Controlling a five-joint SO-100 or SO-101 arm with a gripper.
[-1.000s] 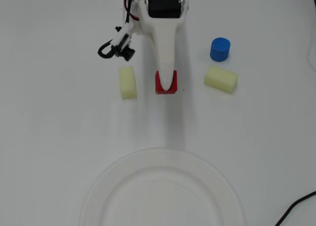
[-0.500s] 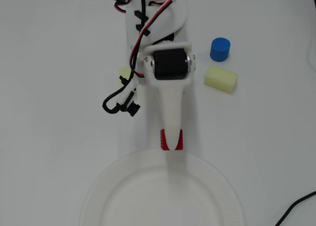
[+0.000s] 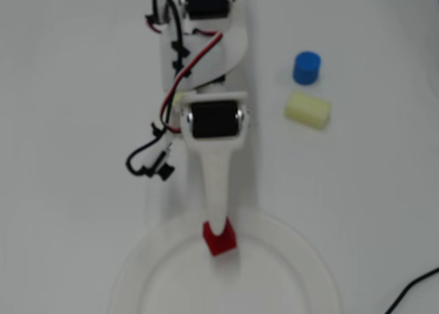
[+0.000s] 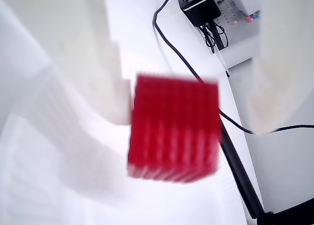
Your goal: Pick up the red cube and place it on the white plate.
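Note:
In the overhead view the red cube [image 3: 220, 240] is tilted just inside the far rim of the white plate [image 3: 137, 262], right under the tip of my gripper [image 3: 219, 229]. The wrist view shows the red cube [image 4: 172, 128] blurred between the fingers of my gripper [image 4: 191, 112]. The cube lies against the left finger [image 4: 93, 63], while a clear gap separates it from the right finger [image 4: 287, 58], so the jaws stand open. The plate's ridged rim [image 4: 39, 156] lies below it. Whether the cube rests on the plate or hangs just above it, I cannot tell.
A blue cylinder [image 3: 306, 67] and a pale yellow block [image 3: 307, 110] lie to the right of the arm. Another yellow block [image 3: 180, 98] peeks out from under the arm. A black cable [image 3: 411, 290] crosses the lower right corner.
The arm has carried the red cube from between the yellow blocks down over the plate's rim. The cube is now tilted beyond the fingertip and the fingers have parted.

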